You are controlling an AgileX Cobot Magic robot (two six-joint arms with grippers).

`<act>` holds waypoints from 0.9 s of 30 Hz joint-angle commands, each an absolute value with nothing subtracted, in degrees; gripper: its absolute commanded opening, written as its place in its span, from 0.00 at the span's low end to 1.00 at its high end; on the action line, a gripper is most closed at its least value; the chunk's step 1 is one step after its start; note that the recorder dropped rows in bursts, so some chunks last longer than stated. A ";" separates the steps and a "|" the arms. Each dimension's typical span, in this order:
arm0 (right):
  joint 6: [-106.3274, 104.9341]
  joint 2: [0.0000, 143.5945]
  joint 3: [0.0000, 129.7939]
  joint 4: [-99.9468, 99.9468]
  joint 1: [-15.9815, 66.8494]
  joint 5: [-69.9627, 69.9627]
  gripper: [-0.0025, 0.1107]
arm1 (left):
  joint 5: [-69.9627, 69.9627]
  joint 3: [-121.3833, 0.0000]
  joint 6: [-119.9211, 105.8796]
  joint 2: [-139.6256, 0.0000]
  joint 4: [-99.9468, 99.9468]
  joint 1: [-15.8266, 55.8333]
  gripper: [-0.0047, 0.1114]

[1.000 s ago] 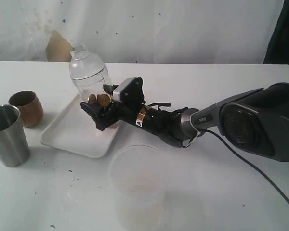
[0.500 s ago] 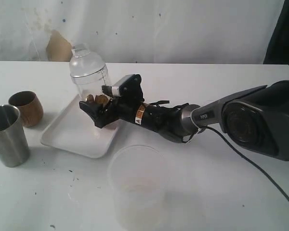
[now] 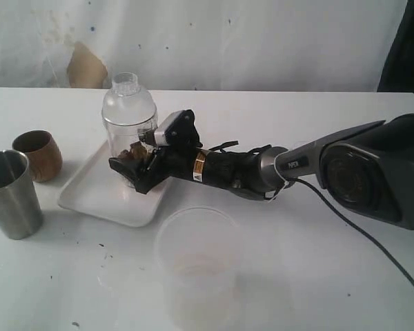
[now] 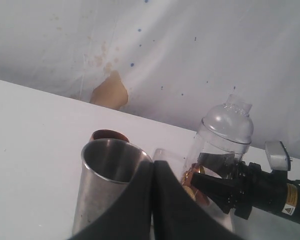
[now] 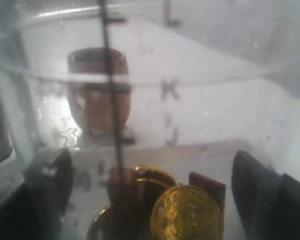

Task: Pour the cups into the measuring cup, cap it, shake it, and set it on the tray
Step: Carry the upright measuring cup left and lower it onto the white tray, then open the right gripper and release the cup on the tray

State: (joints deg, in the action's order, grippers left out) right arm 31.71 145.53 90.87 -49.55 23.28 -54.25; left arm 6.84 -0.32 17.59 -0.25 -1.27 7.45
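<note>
The measuring cup, clear with a domed clear cap on, stands upright over the white tray. Gold coins and brown pieces lie at its bottom. My right gripper is shut on its lower part, one finger on each side. The wooden cup and the steel tumbler stand upright left of the tray. In the left wrist view my left gripper is shut on nothing, right beside the tumbler. The exterior view does not show it.
A wide frosted plastic tub stands near the front of the white table, in front of the right arm. A white wall with a brown patch closes the back. The right arm reaches across the middle.
The measuring cup has gone from tilted to upright. My right gripper has moved it a little left and down over the tray. The cups and the tub have not moved.
</note>
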 commanded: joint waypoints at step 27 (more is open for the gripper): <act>51.93 136.59 88.46 -68.41 23.38 -37.05 0.89 | 6.07 0.00 17.56 0.00 -1.68 7.45 0.04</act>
State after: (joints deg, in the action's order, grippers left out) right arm 49.63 138.62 88.71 -65.85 23.53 -37.14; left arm 6.84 -0.32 17.59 -0.25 -1.27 7.45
